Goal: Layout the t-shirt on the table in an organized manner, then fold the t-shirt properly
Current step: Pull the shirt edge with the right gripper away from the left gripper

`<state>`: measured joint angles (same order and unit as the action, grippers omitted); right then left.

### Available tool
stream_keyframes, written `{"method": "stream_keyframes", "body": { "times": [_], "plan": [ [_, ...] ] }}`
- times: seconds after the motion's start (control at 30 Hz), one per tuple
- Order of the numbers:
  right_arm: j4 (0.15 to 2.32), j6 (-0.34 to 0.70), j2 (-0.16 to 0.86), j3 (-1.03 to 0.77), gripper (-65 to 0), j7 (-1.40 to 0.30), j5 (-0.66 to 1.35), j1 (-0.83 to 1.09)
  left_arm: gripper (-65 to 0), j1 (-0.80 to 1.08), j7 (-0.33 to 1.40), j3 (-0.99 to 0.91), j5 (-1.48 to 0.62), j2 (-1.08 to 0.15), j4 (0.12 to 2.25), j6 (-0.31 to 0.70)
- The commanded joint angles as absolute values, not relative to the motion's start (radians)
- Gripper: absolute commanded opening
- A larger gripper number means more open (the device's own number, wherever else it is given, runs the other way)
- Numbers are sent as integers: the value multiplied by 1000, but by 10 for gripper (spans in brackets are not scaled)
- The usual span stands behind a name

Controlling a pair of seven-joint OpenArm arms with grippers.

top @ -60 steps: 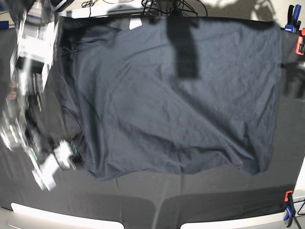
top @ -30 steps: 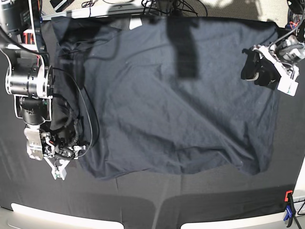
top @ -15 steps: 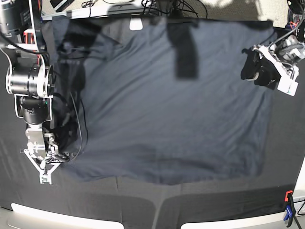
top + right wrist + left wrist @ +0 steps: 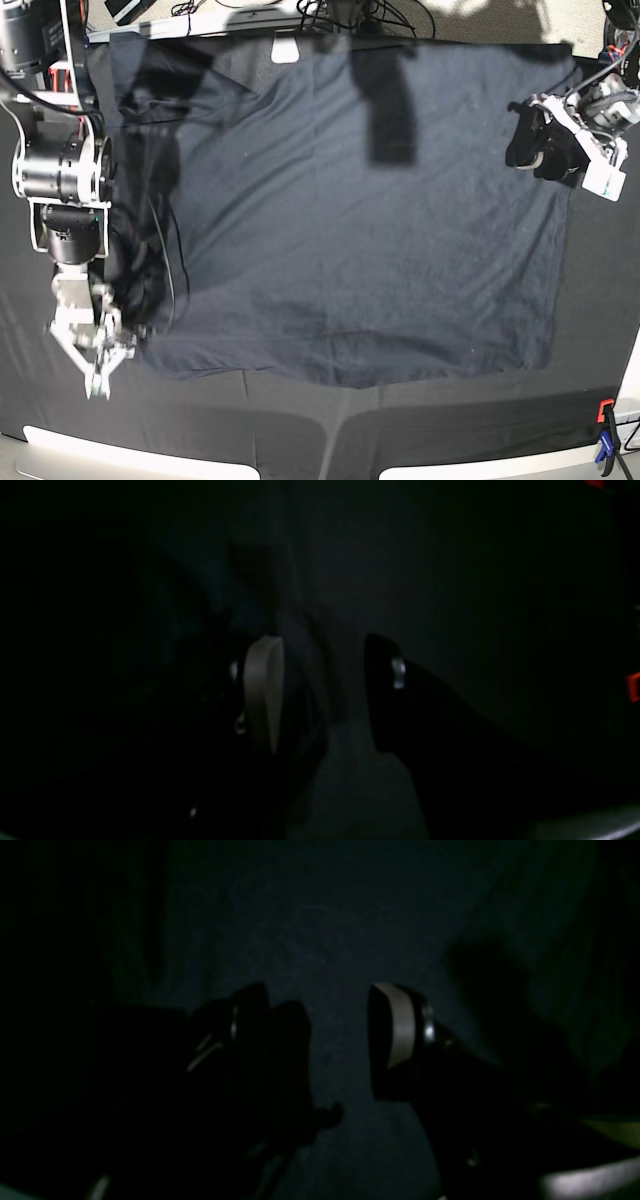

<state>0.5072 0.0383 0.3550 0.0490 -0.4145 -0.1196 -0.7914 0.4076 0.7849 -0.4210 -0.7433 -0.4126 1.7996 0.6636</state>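
T-shirt [image 4: 350, 210] pulled flatter, right pincer [image 4: 100, 375] parted, off hem

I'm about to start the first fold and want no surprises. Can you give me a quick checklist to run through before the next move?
1. Dark navy short-sleeved t-shirt spread flat on the black-clothed table: ok.
2. Near hem straight: ok, slightly wavy.
3. Right gripper open, holding nothing: ok.
4. Left gripper open over the fabric: ok.
5. Far sleeve by the right arm flattened: not ok, looks bunched.
6. Collar position: cannot tell.
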Motion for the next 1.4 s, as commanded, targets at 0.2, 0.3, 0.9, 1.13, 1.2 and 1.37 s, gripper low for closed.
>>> {"method": "stream_keyframes", "body": {
  "times": [0.2,0.3,0.9,1.13,1.2,1.37],
  "plan": [
    [876,200,413,46,-389,-523,-42,-719,-358,406,761,-429,-759,-427,1813,670],
    [1085,243,432,46,-389,-599,4,-602,-358,412,758,-429,-759,-427,1813,670],
    [2222,311,493,-107,-389,-854,94,414,-358,416,754,-429,-759,-427,1813,670],
    [2356,315,478,-334,-389,-904,371,777,-358,416,755,-429,-759,-427,1813,670],
    [2336,318,432,-402,-389,-902,374,847,-358,416,755,-429,-759,-427,1813,670],
    [2208,427,318,-587,-389,-839,414,899,-358,416,754,-429,-759,-427,1813,670]
  ]
}}
